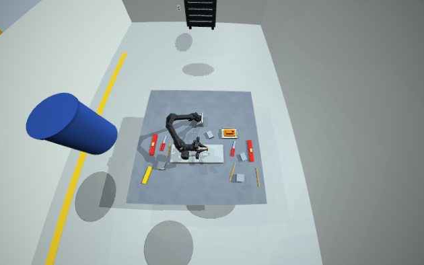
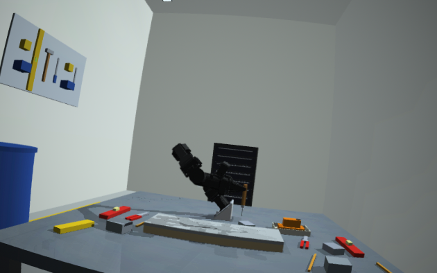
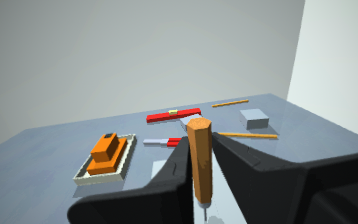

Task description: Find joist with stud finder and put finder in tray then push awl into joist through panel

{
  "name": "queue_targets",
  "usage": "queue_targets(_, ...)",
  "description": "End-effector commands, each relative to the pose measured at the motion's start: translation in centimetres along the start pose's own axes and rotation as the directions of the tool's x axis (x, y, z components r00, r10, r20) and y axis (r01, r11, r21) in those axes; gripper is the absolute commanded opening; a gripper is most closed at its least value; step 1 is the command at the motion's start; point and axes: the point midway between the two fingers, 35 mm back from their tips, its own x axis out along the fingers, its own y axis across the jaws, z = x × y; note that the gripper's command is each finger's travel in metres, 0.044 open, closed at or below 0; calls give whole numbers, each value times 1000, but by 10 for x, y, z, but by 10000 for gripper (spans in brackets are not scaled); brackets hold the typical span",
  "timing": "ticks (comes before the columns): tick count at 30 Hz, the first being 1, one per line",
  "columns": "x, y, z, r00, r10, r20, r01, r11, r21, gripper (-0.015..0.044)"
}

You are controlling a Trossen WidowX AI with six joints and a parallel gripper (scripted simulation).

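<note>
My gripper (image 1: 206, 148) (image 2: 245, 189) (image 3: 199, 139) is shut on the orange-brown handle of the awl (image 2: 244, 195) (image 3: 202, 167). The awl hangs nearly upright with its thin metal tip down, above the floor panel (image 1: 216, 155) (image 2: 218, 231). In the exterior view a gap shows between the tip and the panel's top. The panel is a pale slab with a brown edge; the joist is hidden. The orange stud finder (image 1: 229, 132) (image 2: 291, 222) (image 3: 104, 153) sits in the pale tray (image 1: 222, 137) (image 2: 294, 232) (image 3: 79, 180).
Right of the panel lie red pliers (image 1: 233, 148) (image 2: 304, 243), a red level (image 1: 250, 150) (image 2: 350, 247), pencils and grey blocks. Left of it are another red level (image 1: 153, 144) (image 2: 114, 212), more pliers, a pencil, a grey block and a yellow bar (image 1: 147, 175) (image 2: 74, 226).
</note>
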Motion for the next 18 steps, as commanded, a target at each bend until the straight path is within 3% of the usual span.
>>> queue_targets(1,2,0,-5,1000,4,6,-4,1000,-1,0)
queue_targets(18,4,0,-27,1000,4,5,-4,1000,-1,0)
